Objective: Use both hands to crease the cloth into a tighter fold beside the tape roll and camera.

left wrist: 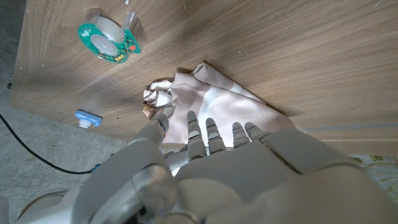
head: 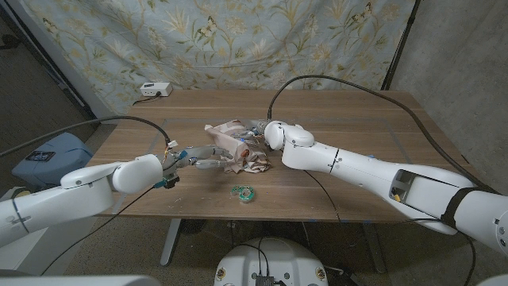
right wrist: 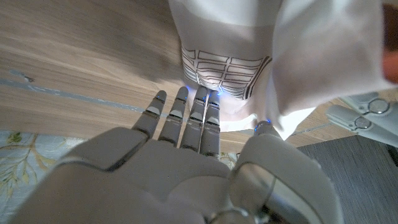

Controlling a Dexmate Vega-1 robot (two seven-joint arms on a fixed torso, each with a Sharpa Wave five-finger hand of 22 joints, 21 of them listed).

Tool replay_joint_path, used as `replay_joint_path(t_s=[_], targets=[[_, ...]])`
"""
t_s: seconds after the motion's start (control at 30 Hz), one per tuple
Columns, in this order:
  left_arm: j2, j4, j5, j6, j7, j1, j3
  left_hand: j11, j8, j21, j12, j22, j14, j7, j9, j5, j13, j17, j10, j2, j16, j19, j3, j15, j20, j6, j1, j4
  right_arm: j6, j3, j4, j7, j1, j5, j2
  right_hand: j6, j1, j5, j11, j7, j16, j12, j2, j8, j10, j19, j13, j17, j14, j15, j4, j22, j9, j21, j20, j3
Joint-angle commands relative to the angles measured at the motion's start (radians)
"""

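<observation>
A crumpled beige and white cloth (head: 238,148) lies mid-table. My left hand (head: 193,157) reaches in from its left side, fingers straight, their tips on the cloth's (left wrist: 211,102) near edge, holding nothing. My right hand (head: 274,135) sits at the cloth's right back side. In the right wrist view my right hand (right wrist: 174,168) has its fingers stretched out and its thumb alongside, tips against the cloth (right wrist: 236,37) by a printed grid patch. A green tape roll (head: 243,192) lies near the front edge, in front of the cloth. It shows too as the tape roll (left wrist: 111,38) in the left wrist view.
A white box (head: 155,90) with a cable sits at the table's (head: 357,111) back left corner. Black cables arc over both arms. A blue container (head: 44,155) stands on the floor left of the table. A patterned curtain hangs behind.
</observation>
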Motion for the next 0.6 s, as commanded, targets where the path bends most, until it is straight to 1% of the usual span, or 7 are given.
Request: replay_joint_path(t_s=[0.03,0.13,0.47,0.5,0.6], targets=[[0.007,0.017,-0.044,-0.034,0.08,0.063,-0.066,0.004,-0.003,0.003,0.004,0.001,0.005,0.005,0.003,0.005,0.001,0.004,-0.002,0.002,0.003,-0.003,-0.004,0.008,0.007,0.0,0.01,0.001,-0.045,0.013,-0.056,-0.03,-0.016,-0.003,-0.007,0.007,0.001,0.009,-0.004,-0.003,0.001,-0.006,0.0,0.007,0.007,0.0,0.002,0.002,-0.002,-0.001,-0.002,-0.001,0.003,0.003,-0.003,0.009],[0.001,0.029,-0.056,-0.054,0.087,0.072,-0.08,0.005,-0.004,0.003,0.004,0.001,0.005,0.006,0.003,0.005,0.001,0.004,-0.002,0.002,0.003,-0.003,-0.004,0.01,0.008,-0.002,0.011,0.001,-0.05,0.024,-0.065,-0.047,-0.026,0.006,-0.007,0.006,0.001,0.009,-0.001,-0.001,0.002,-0.008,0.0,0.007,0.006,0.0,0.002,0.001,-0.002,0.0,-0.002,-0.001,0.003,0.003,-0.002,0.01],[-0.022,0.043,-0.069,-0.058,0.107,0.097,-0.122,0.007,-0.005,0.003,0.003,0.001,0.006,0.01,0.003,0.005,0.001,0.004,-0.004,0.002,0.003,-0.003,-0.004,0.014,0.009,-0.007,0.011,0.001,-0.04,0.054,-0.078,-0.085,-0.044,0.043,-0.017,0.005,0.001,0.008,0.003,-0.001,0.002,-0.01,-0.001,0.006,0.008,0.001,0.002,-0.002,-0.003,0.001,-0.004,-0.001,0.003,0.004,-0.001,0.013],[-0.025,0.039,-0.069,-0.046,0.11,0.1,-0.126,0.008,-0.005,0.003,0.003,0.001,0.006,0.009,0.003,0.005,0.001,0.004,-0.004,0.002,0.003,-0.003,-0.004,0.014,0.009,-0.007,0.011,0.001,-0.039,0.058,-0.079,-0.091,-0.046,0.046,-0.017,0.005,0.001,0.008,0.003,-0.001,0.005,-0.011,-0.002,0.006,0.008,0.002,0.002,-0.003,0.003,0.01,-0.005,-0.001,0.003,0.004,-0.001,0.013],[-0.039,0.038,-0.069,-0.04,0.121,0.109,-0.137,0.008,-0.005,0.003,0.003,0.001,0.005,0.011,0.003,0.005,0.001,0.004,-0.004,0.002,0.003,-0.003,-0.004,0.016,0.01,-0.007,0.011,0.001,-0.03,0.079,-0.081,-0.11,-0.062,0.067,-0.019,0.005,0.002,0.008,0.002,0.0,0.007,-0.012,-0.002,0.006,0.009,0.004,0.003,-0.005,0.007,0.017,-0.006,-0.001,0.003,0.005,-0.001,0.015]])
